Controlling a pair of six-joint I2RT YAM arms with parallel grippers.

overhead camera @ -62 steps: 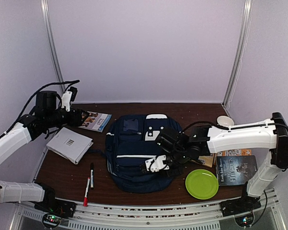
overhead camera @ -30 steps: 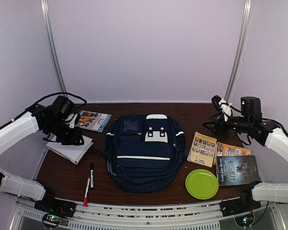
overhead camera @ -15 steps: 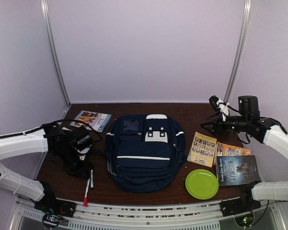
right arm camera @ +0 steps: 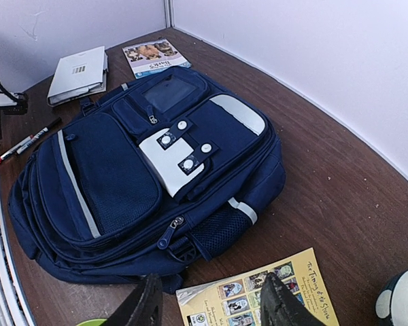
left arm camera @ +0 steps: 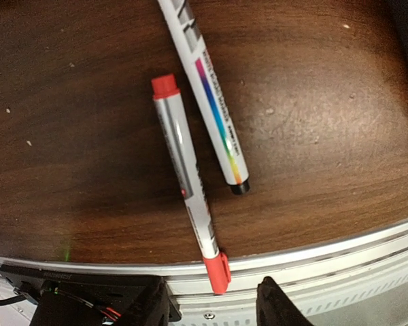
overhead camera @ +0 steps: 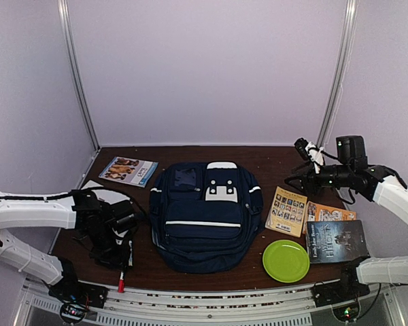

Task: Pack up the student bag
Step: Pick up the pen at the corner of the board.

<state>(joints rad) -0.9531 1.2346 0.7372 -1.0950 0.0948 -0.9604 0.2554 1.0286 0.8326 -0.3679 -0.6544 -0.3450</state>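
Navy fabric, flat on the desk [overhead camera: 258, 157]: the bag [overhead camera: 204, 217] lies face-up in the middle of the top view. Its long axis runs from the bottom of the frame to the top, with the white patch end toward the far wall.

My left gripper [left arm camera: 214, 305] hangs low at the lower left of that view, and the bag is just to its right. Its jaws are parted with nothing held. In the left wrist view, two pens lie below them, slanting from upper left to lower right and nearly parallel. The red marker [left arm camera: 187, 183] has one end at the desk's front rail, roughly between my fingers. The white marker [left arm camera: 207, 95] sits just to its right, apart from it.

My right gripper [right arm camera: 211, 305] is raised at the right of the top view, over a booklet [right arm camera: 258, 292]. It is also spread and empty. I judge the left arm nearer both the pens and the bag's lower left side.

The bag has a white stripe across the front pocket, a white patch with white studs on dark straps and a mesh side pocket. Its zips look closed, so I expect it needs opening before anything goes in.
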